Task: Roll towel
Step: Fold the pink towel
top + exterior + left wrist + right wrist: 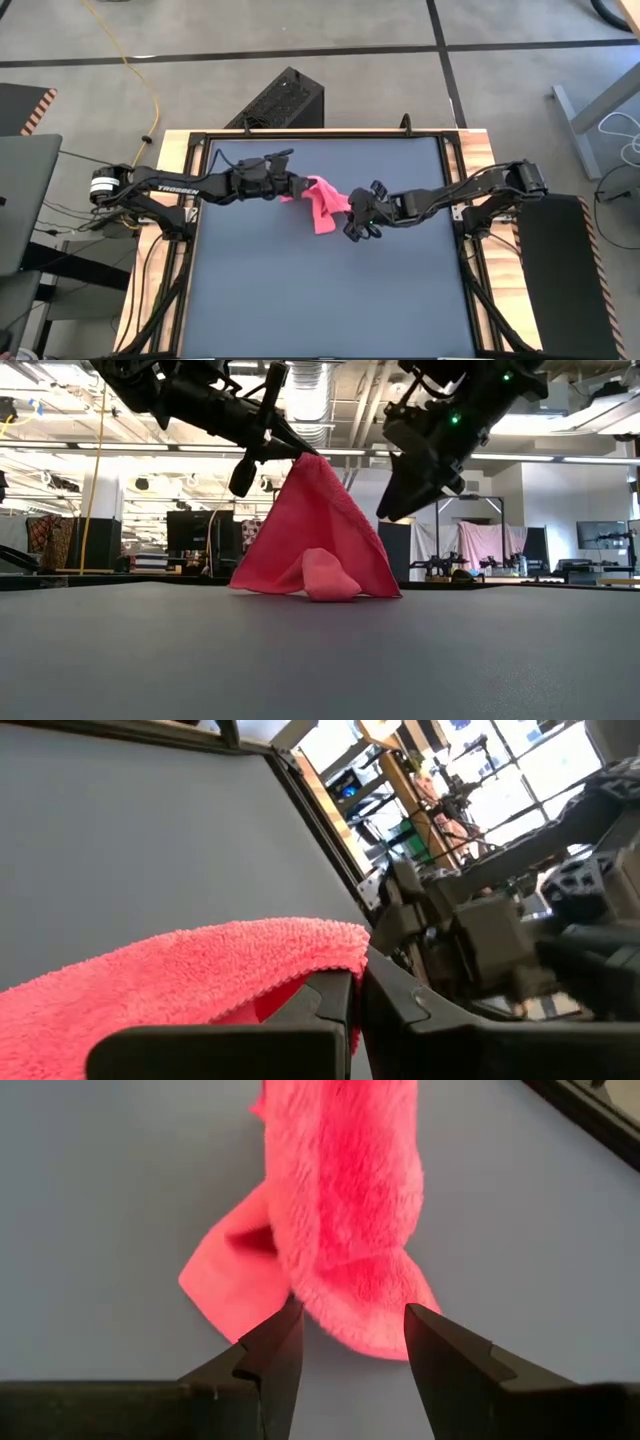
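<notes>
The pink towel (pixel 322 205) stands like a tent near the middle of the dark table (pixel 320 300). Its peak (pixel 303 460) is held up by my left gripper (pixel 293 187), which is shut on it. The towel's lower edge and a folded lobe (pixel 330 578) rest on the tabletop. My right gripper (pixel 355 222) hovers open just to the towel's right, slanting down. In the right wrist view its fingertips (pixel 350 1345) stand on either side of the towel's lower end (pixel 360 1320); I see no touch. My left gripper pinches the towel's upper edge (pixel 335 955) between its two fingers (pixel 320 1010). The fingers come nearly level from the table's left. The towel hangs below them and spreads out, with its bottom on the table; one layer or several, I cannot tell.
A black perforated box (pixel 280 100) stands on the floor beyond the table's far edge, and a yellow cable (pixel 140 70) runs past it. The table's wooden rails (pixel 170 150) frame the dark top, which stretches bare toward the near edge (pixel 320 330).
</notes>
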You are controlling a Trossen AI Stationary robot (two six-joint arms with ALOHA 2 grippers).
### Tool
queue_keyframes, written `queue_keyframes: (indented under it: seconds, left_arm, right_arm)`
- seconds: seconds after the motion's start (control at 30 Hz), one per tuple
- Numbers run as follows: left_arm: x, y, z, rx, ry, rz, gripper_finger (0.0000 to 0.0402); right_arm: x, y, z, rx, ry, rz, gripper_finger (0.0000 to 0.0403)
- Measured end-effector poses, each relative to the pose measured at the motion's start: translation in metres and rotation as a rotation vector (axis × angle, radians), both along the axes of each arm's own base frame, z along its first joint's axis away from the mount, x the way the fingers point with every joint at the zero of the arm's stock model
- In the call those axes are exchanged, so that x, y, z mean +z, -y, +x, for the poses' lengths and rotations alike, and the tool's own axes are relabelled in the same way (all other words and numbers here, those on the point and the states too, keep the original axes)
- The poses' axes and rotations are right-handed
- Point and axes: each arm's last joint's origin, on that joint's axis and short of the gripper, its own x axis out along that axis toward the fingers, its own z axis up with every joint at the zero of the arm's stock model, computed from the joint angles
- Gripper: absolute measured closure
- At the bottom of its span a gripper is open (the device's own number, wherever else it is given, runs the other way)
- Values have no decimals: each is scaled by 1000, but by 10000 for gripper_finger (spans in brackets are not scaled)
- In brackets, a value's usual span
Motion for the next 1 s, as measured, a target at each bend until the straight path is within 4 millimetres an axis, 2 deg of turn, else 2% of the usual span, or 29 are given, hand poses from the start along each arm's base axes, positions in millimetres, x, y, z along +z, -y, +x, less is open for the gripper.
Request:
queue_keyframes:
  seconds: [0.2,0.37,0.7,1.0]
  left_arm:
    - [10,-2,1,15,108,16,401]
    - [12,-5,0,20,126,3,401]
    - [12,-4,1,0,128,-5,401]
    - [12,-4,1,-7,132,-17,401]
  right_arm:
    - [0,0,0,25,-23,-37,204]
    - [-3,2,-3,14,-50,-49,204]
    - [-39,11,-19,-41,-32,47,204]
    - [-37,22,-15,-30,-5,-1,204]
